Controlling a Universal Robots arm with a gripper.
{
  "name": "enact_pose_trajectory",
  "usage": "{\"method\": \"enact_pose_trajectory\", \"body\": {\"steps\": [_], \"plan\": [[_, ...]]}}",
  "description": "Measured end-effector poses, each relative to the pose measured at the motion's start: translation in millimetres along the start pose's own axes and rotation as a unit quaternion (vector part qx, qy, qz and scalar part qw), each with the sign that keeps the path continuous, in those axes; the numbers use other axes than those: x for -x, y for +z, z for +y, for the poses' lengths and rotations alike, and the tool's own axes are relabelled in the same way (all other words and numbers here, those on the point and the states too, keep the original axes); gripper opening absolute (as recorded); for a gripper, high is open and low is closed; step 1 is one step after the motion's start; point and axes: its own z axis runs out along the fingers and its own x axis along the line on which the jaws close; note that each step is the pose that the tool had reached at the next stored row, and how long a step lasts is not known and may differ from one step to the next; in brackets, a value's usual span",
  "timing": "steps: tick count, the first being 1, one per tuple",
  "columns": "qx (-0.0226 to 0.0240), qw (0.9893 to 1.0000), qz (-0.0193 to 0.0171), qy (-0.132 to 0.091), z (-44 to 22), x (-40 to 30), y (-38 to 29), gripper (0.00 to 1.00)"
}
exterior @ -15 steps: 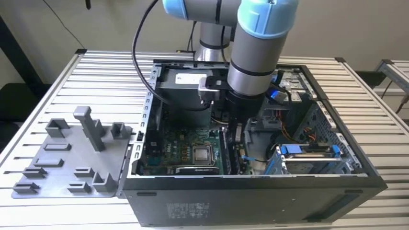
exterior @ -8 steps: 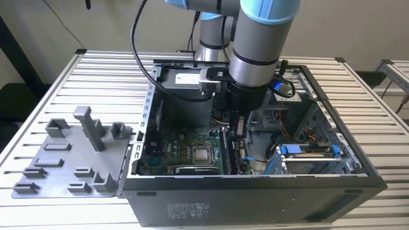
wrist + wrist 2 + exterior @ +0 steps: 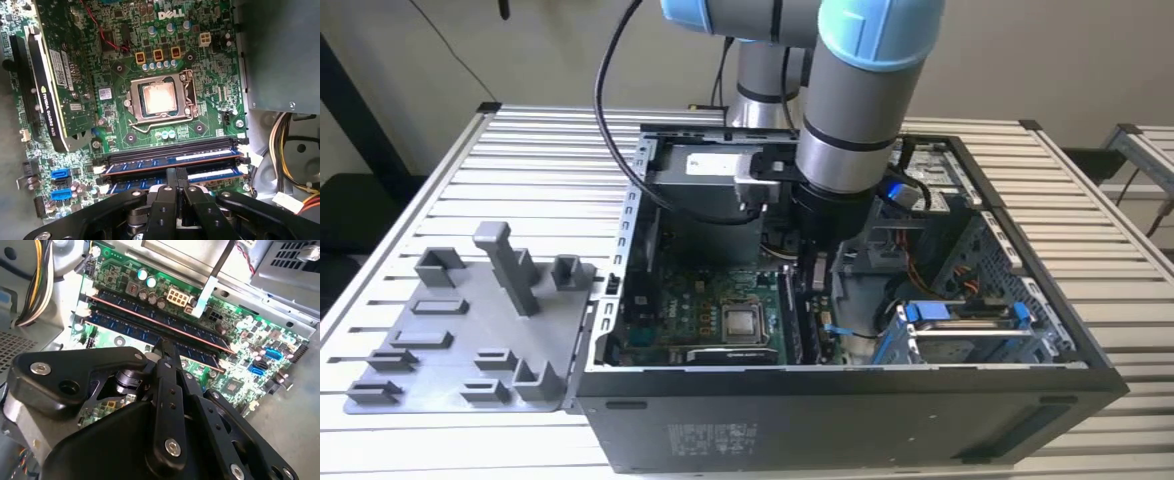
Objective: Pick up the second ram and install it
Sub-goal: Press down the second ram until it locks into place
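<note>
The second ram [image 3: 215,175] is a thin blue stick standing in a motherboard slot, beside another blue stick [image 3: 150,165] in a neighbouring slot. In both wrist views my gripper [image 3: 176,173] has its black fingers shut together, tips down on the middle of the second ram's [image 3: 125,329] top edge. Nothing shows between the fingers. I cannot tell whether the tips press the stick or hover just above it. In the exterior view the gripper [image 3: 810,290] reaches down into the open computer case [image 3: 854,385], over the slots.
The processor socket [image 3: 159,98] and a graphics card [image 3: 55,75] lie beyond the slots. Yellow cables [image 3: 285,150] and a metal cage wall flank the gripper. Blue drive-bay clips [image 3: 947,315] sit at the exterior view's right. A grey parts fixture [image 3: 467,330] lies on the table beside the case.
</note>
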Motion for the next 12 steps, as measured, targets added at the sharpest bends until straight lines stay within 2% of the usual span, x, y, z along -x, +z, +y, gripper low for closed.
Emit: {"method": "enact_pose_trajectory", "body": {"steps": [12], "plan": [[0.0006,1.0,0.0007,0.0,0.0,0.0,21.3,0.11]]}}
